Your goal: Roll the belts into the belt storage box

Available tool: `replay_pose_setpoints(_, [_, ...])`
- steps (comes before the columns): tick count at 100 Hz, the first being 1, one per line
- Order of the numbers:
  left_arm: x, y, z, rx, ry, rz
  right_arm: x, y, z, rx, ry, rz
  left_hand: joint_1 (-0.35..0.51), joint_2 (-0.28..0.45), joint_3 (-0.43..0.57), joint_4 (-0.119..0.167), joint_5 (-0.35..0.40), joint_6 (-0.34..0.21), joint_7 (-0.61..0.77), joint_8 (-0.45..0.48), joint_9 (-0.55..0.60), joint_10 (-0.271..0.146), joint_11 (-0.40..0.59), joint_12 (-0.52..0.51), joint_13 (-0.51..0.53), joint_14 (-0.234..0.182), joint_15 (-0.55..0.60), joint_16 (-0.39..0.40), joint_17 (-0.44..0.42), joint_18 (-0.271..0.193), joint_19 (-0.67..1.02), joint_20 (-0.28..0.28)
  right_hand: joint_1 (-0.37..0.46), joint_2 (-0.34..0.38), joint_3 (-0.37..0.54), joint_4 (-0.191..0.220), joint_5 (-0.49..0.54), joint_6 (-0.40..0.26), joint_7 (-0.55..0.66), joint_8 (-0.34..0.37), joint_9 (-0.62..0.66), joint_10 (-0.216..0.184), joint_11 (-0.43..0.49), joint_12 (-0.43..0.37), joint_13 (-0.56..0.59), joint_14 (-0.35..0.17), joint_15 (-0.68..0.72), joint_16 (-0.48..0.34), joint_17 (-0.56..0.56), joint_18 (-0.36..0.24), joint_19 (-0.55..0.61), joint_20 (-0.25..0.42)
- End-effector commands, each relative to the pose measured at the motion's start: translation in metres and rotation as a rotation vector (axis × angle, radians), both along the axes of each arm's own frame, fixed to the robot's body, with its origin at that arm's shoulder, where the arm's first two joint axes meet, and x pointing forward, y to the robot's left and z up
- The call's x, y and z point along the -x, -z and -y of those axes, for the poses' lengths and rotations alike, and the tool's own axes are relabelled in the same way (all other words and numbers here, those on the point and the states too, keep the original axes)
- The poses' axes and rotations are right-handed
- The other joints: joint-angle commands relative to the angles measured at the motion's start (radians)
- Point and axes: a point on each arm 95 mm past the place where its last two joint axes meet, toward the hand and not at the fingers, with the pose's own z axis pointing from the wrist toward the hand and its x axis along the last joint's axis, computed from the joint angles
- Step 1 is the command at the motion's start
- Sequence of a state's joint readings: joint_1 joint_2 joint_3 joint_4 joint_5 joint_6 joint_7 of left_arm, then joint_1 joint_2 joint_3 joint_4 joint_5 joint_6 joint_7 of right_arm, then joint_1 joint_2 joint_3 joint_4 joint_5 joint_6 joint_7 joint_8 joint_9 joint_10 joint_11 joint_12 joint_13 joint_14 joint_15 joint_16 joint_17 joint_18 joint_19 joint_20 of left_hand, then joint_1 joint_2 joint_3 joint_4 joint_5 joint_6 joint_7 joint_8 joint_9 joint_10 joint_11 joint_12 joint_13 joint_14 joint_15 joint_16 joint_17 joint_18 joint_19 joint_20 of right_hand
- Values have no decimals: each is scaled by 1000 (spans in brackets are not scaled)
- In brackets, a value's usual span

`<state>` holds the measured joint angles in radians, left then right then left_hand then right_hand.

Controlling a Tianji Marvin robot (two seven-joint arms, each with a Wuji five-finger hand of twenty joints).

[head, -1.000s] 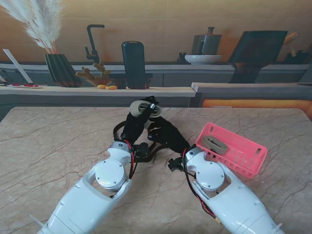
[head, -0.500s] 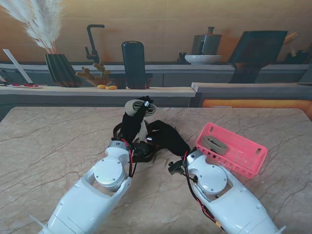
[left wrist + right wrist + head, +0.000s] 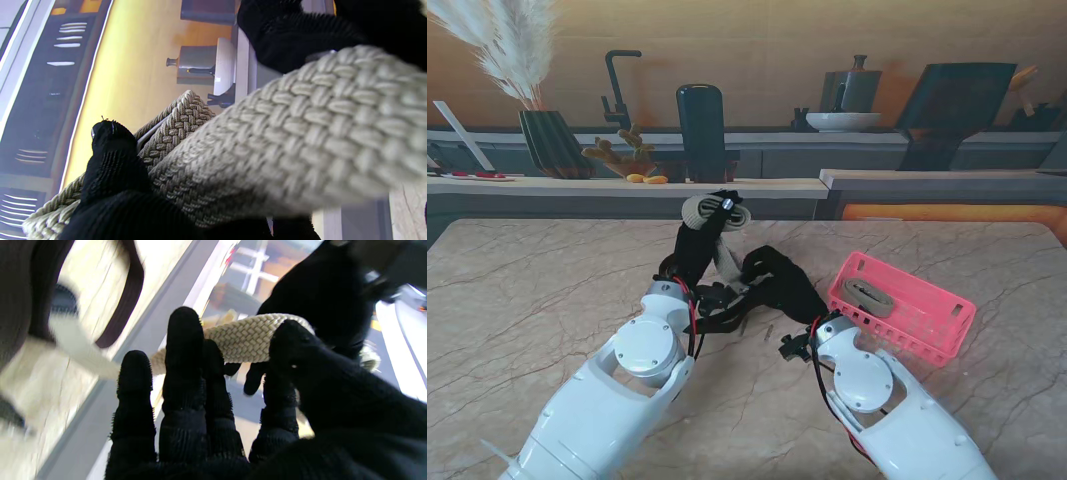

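Observation:
My left hand [image 3: 697, 250] is raised over the middle of the table, shut on a partly rolled beige woven belt [image 3: 715, 210]. That belt fills the left wrist view [image 3: 283, 133]. Its loose strap [image 3: 725, 260] hangs down toward my right hand [image 3: 775, 282]. In the right wrist view the strap [image 3: 243, 336] runs across the right hand's fingertips [image 3: 185, 336], with the thumb pressed on it. A dark brown belt [image 3: 717, 318] hangs in loops above the table by my hands. The pink belt storage box [image 3: 927, 322] stands to the right, holding one rolled belt [image 3: 867, 297].
The marble table [image 3: 537, 300] ends at a raised ledge [image 3: 627, 186] on the far side, with a vase, a dark cylinder and other kitchen props behind it. The box sits close beside my right forearm [image 3: 867, 380].
My left hand has lifted the belt roll slightly higher and farther from me. My right hand has shifted a little along the hanging strap, and its forearm has drawn back.

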<state>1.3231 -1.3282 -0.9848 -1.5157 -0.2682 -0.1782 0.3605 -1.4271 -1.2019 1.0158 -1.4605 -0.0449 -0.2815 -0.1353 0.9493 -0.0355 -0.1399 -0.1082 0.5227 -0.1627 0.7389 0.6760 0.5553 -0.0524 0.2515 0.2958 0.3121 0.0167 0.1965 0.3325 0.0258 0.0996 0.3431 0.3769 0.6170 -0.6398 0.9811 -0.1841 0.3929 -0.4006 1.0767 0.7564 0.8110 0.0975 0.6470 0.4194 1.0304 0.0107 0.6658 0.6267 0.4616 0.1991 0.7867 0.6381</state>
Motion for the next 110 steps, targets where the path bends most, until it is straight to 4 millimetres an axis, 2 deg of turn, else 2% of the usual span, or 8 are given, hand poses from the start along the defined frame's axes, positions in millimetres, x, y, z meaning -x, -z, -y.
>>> replay_pose_setpoints(1, [2, -5, 0, -14, 5, 21, 4, 3, -2, -8, -2, -15, 75, 121, 88, 20, 81, -10, 6, 8, 58, 5, 22, 15, 46, -25, 14, 7, 17, -2, 31, 17, 39, -42, 13, -39, 24, 16, 59, -36, 48, -26, 58, 10, 58, -48, 122, 38, 22, -20, 65, 14])
replay_pose_setpoints(17, [4, -1, 0, -25, 22, 21, 3, 0, 17, 233, 63, 146, 118, 74, 101, 33, 66, 28, -6, -32, 134, 28, 15, 35, 127, -20, 9, 7, 39, 20, 76, 13, -70, -41, 14, -10, 22, 92, -16, -113, -28, -4, 67, 8, -70, -21, 123, 1, -27, -11, 75, -1])
replay_pose_setpoints(48, [5, 7, 2, -14, 0, 14, 9, -9, 47, 395, 139, 277, 326, -25, 125, 44, 13, -5, -44, -91, 187, 18, 39, 36, 233, -15, 44, 33, 80, 35, 181, 24, -144, -10, -33, 68, 30, 142, -95, -66, -82, 9, 40, 9, -147, 2, 50, -16, -79, 2, 55, -13])
replay_pose_setpoints(69, [5, 14, 2, -12, 8, -5, 11, -10, 53, 390, 170, 284, 340, -49, 127, 41, -13, -13, 113, -56, 354, 26, 332, 509, 418, 68, 262, 196, 141, 44, 289, 20, -144, -3, -37, 75, 35, 154, -120, -53, -76, 15, 41, 12, -146, 8, 54, -11, -84, 7, 53, -13])
replay_pose_setpoints(78, [5, 19, 2, -18, 21, -15, 12, -13, 55, 391, 175, 298, 269, -82, 141, 72, -21, 50, 145, -71, 364, 42, 529, 609, 523, 117, 462, 318, 260, 77, 438, 42, -145, 0, -38, 74, 42, 156, -127, -52, -73, 14, 41, 13, -144, 7, 56, -10, -83, 5, 54, -12])
replay_pose_setpoints(88, [4, 25, 1, -55, 26, -27, 14, -17, 57, 392, 175, 317, 44, -247, 406, 82, -22, 83, 235, -56, 403, 38, 688, 645, 659, 133, 659, 331, 423, 105, 638, 52, -143, 7, -42, 55, 50, 155, -137, -63, -69, 14, 41, 14, -141, 8, 58, -8, -81, 5, 55, -11])
replay_pose_setpoints(95, [3, 28, 1, -94, 22, -29, 15, -20, 58, 393, 172, 328, -88, -395, 617, 71, -22, 92, 280, -36, 426, 43, 769, 684, 756, 108, 784, 326, 537, 108, 742, 49, -142, 10, -41, 50, 49, 155, -136, -67, -66, 15, 41, 14, -139, 8, 58, -8, -80, 6, 55, -10])
replay_pose_setpoints(110, [1, 38, 1, -217, 53, -15, 18, -25, 56, 387, 161, 350, -169, -537, 807, 59, -30, 124, 260, -29, 425, 44, 845, 766, 916, 23, 985, 388, 704, 95, 918, 49, -159, 19, -40, 62, 69, 173, -169, -96, -57, 20, 41, 17, -137, 14, 60, -7, -77, 11, 58, -9])
